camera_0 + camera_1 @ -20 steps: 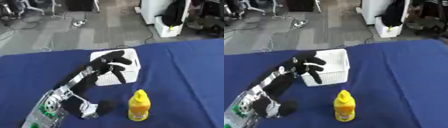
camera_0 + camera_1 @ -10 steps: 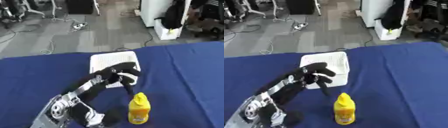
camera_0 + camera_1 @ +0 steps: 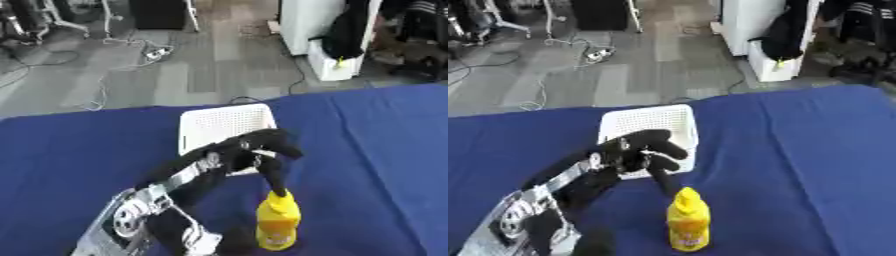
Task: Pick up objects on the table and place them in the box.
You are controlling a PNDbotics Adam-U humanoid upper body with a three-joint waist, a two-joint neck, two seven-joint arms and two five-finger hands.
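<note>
The yellow bottle point(image 3: 278, 224) stands upright on the blue-covered worktop point(image 3: 385, 165), just in front of the white box point(image 3: 651, 125). It looks like stiff, smooth plastic — probably light, possibly slippery (best taken round the body, below the narrow cap). The left hand point(image 3: 258, 150) hangs just above it, fingers point(image 3: 273, 179) loosely spread, holding nothing. The cloth looks flat; beyond lies grey floor with cables.

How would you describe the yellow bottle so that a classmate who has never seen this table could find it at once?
Start at the blue table and find the white box near its middle. Nearer the robot than the box stands the yellow bottle, upright, just below the black left robot hand. It is the only yellow thing on the cloth.
</note>
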